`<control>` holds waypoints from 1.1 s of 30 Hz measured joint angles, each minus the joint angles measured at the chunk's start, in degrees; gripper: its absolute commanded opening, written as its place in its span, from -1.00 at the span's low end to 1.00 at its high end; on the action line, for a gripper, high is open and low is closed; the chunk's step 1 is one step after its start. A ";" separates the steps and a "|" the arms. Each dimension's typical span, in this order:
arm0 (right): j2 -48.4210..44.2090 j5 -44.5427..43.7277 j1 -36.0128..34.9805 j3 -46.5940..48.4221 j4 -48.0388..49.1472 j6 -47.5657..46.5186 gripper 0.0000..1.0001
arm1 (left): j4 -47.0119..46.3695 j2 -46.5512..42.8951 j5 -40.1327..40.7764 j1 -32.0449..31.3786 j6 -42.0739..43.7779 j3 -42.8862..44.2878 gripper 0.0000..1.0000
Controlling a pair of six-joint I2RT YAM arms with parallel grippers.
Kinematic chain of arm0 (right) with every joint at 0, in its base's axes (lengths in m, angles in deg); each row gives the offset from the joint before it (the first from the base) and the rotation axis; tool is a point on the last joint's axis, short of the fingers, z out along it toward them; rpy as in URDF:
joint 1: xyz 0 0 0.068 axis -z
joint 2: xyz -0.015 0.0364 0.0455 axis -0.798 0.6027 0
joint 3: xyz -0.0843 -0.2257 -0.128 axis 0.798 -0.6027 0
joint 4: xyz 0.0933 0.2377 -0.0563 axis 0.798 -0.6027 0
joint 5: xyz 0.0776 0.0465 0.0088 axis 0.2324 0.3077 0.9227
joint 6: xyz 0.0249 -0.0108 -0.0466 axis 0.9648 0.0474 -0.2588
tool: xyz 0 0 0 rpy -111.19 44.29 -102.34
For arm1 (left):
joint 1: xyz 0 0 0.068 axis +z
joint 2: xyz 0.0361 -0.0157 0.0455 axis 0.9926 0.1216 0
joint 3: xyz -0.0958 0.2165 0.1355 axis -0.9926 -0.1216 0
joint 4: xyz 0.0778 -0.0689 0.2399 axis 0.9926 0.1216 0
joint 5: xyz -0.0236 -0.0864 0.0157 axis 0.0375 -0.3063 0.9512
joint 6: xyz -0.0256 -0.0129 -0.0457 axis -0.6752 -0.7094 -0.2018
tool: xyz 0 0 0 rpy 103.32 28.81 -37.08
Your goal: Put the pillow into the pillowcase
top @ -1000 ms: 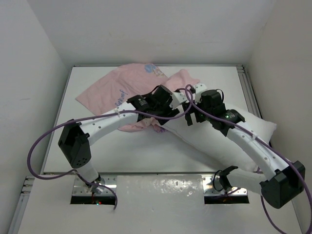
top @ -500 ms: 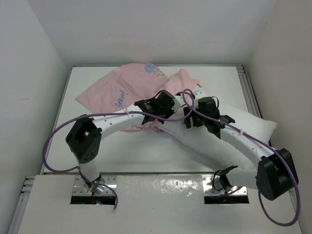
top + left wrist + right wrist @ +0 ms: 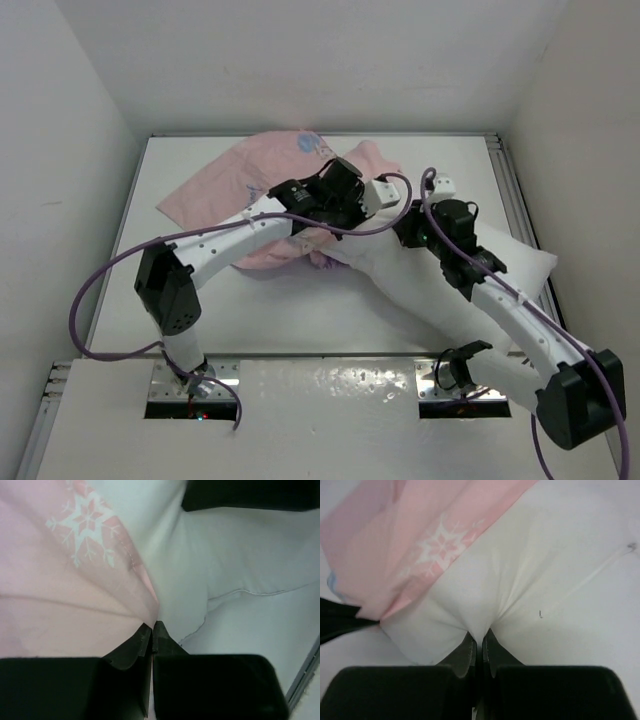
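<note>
At centre of the top view, both wrists converge where the pillow (image 3: 410, 295) meets the pillowcase (image 3: 215, 190).

Pillow: lies diagonally on the bench (image 3: 300, 320), from frame centre toward the right edge, largely under the right arm. Its upper-left end touches the case and appears partly overlapped by its edge. Most of the body is outside.

Pillowcase: spread over the upper left of the bench, pale pink side up, rumpled near the opening.

Left gripper (image 3: 152, 627): jaws pinched together on the pink hem of the pillowcase, cloth fanning up and left from the tips.

Right gripper (image 3: 479, 639): jaws closed on a tuck of the white pillow cover, creases radiating from the pinch.

Handling, judged: the pillow is light, soft and bulky. A pinch takes the cover only, so the filling will likely lag and sag when the end is pushed. The seamed edge or a corner looks like the better hold. The case is thin and limp and will not hold its mouth open unaided, so grip it at the hem, lifted and taut.

Risk: cloth slipping from the narrow tips, or the case bunching ahead of the pillow.
</note>
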 measured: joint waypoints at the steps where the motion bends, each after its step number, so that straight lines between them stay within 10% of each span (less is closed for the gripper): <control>1: -1.20 -0.46 0.24 -0.33 1.14 1.49 -1.00 | 1.29 0.00 -1.25 0.00 1.03 0.96 -1.00; 13: -7.41 -16.96 0.52 -5.79 7.76 21.99 -1.00 | 7.04 -0.09 -15.45 2.08 7.37 7.56 -1.00; 33: -2.95 -30.49 -4.90 -8.68 10.14 35.78 -1.00 | 3.10 -0.11 -13.11 2.56 5.33 0.66 -1.00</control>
